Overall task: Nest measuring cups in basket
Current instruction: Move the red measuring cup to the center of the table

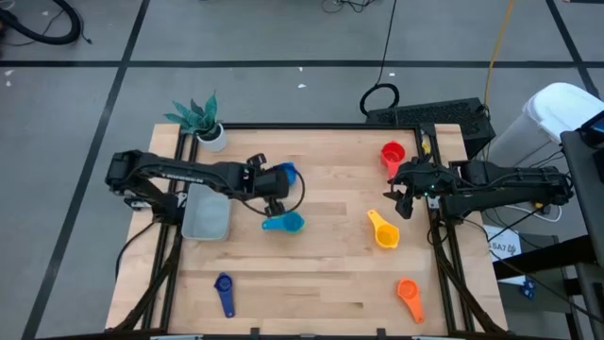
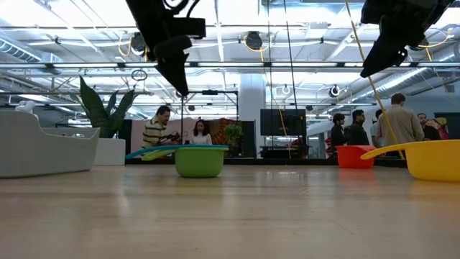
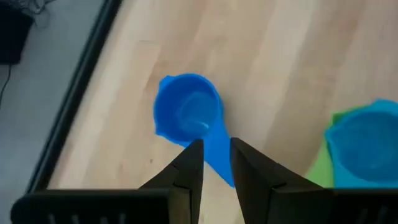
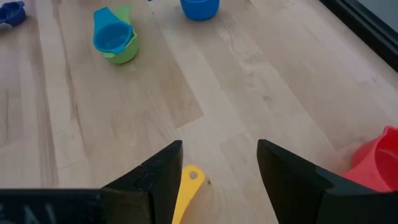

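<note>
My left gripper (image 1: pixel 276 194) hangs over the table's middle, partly open and empty above a blue measuring cup (image 1: pixel 286 173). Just nearer, a light blue cup (image 1: pixel 283 223) sits nested in a green one (image 2: pixel 199 162) on the wood. The pale basket (image 1: pixel 206 217) lies to their left. A red cup (image 1: pixel 392 153), a yellow cup (image 1: pixel 382 229), an orange cup (image 1: pixel 409 298) and a dark blue cup (image 1: pixel 225 293) lie apart on the table. My right gripper (image 1: pixel 401 196) waits open at the right, above the yellow cup's handle end (image 4: pixel 189 180). My left gripper holds nothing between its two fingers, which slant down from the table's left above the blue cup's flat handle. The bowl (image 3: pixel 188 112) sticks out past the fingertips, open side up. The cup rests on the wood.
A small white plant pot (image 1: pixel 212 135) stands at the far left corner, just beyond the basket. A black frame (image 1: pixel 311 127) rims the table. Bare wood lies between the nested pair and the yellow cup. People stand in the room beyond the table.
</note>
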